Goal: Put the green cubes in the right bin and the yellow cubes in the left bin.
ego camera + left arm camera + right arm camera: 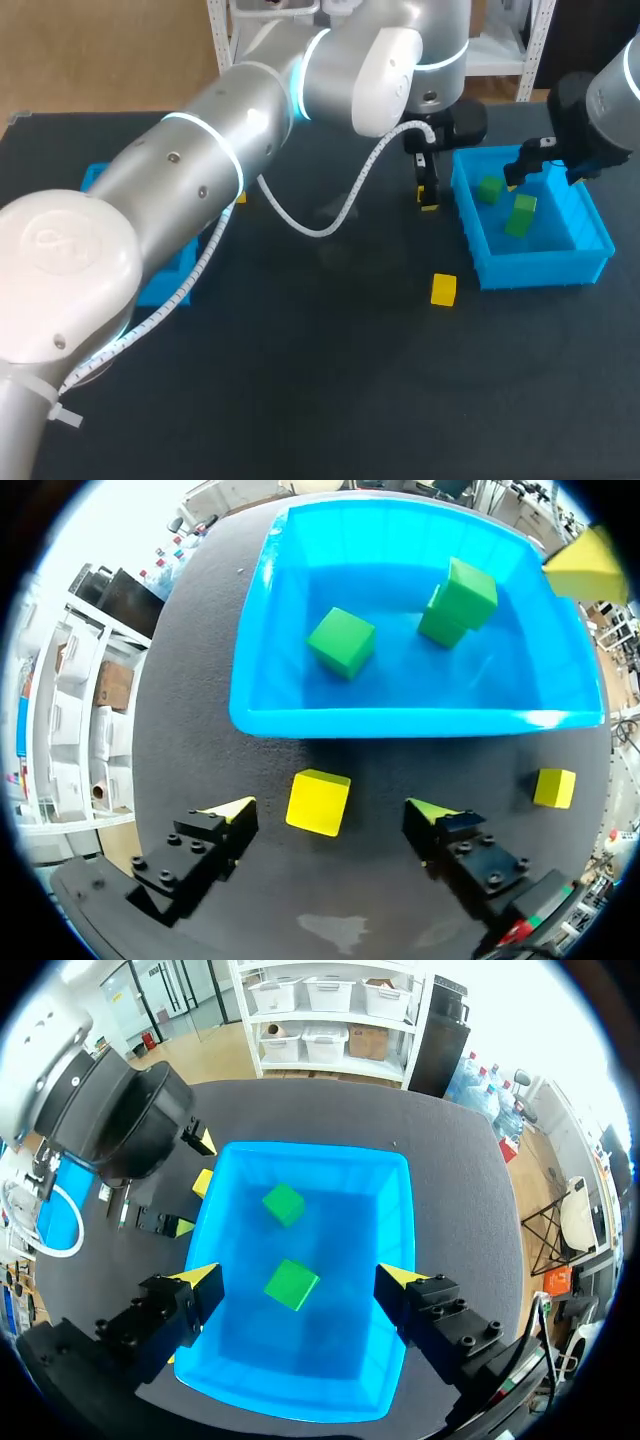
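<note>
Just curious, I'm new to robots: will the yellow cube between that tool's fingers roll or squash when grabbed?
It probably won't roll: the yellow cube sits flat on the table. Its crisp edges suggest it is stiff, not squashy. Its flat sides should give the open left tool a steady hold.

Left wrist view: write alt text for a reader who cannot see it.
The left gripper is open, with a yellow cube lying untouched between its fingers. Just ahead is a blue bin holding green cubes; a second yellow cube lies beside the gripper.
</note>
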